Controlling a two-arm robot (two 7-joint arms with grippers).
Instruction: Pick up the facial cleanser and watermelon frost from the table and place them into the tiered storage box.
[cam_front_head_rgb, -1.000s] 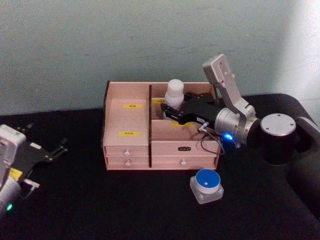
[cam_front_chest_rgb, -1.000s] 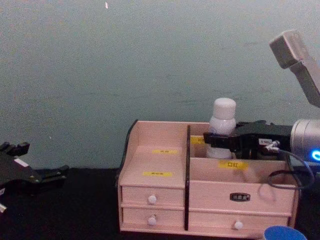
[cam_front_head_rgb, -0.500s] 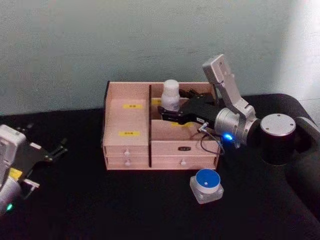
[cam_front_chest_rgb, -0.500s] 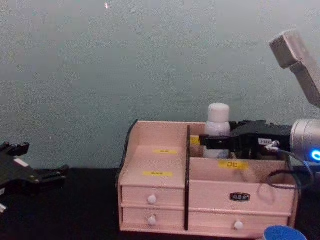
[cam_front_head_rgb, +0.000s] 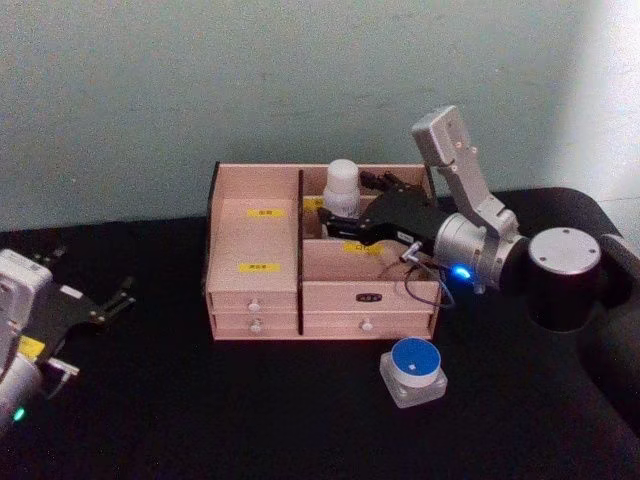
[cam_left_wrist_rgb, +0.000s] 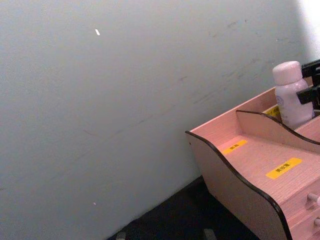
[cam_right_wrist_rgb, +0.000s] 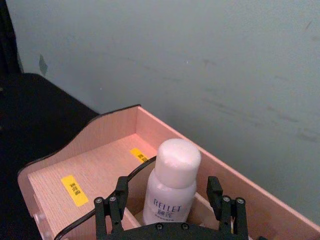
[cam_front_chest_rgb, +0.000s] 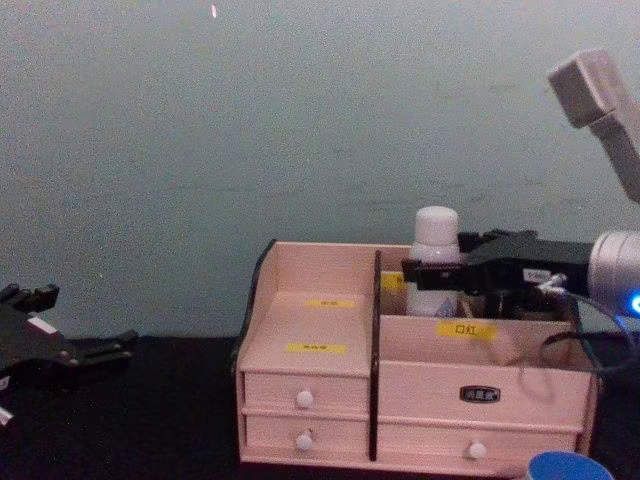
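The facial cleanser (cam_front_head_rgb: 341, 188), a white bottle with a rounded cap, stands upright in the back right compartment of the tiered storage box (cam_front_head_rgb: 255, 250). My right gripper (cam_front_head_rgb: 347, 214) is level with the bottle's body and open. In the right wrist view its fingers (cam_right_wrist_rgb: 108, 206) flank the facial cleanser (cam_right_wrist_rgb: 172, 185) with a gap on each side. The chest view shows the bottle (cam_front_chest_rgb: 435, 250) rising above the box (cam_front_chest_rgb: 310, 320) beside the right gripper (cam_front_chest_rgb: 422, 274). The watermelon frost (cam_front_head_rgb: 413, 370), a clear jar with a blue lid, sits on the table in front of the box. My left gripper (cam_front_head_rgb: 90, 272) rests open at the far left.
The black table (cam_front_head_rgb: 250, 420) runs up to a pale wall behind the box. Three white-knobbed drawers (cam_front_head_rgb: 253, 305) face me. The left stepped compartments (cam_left_wrist_rgb: 250, 155) hold nothing. The right arm's elbow (cam_front_head_rgb: 560, 275) hovers right of the box.
The facial cleanser came down into the back right compartment. My right gripper opened off it and drew back slightly to the right. The left arm stayed put.
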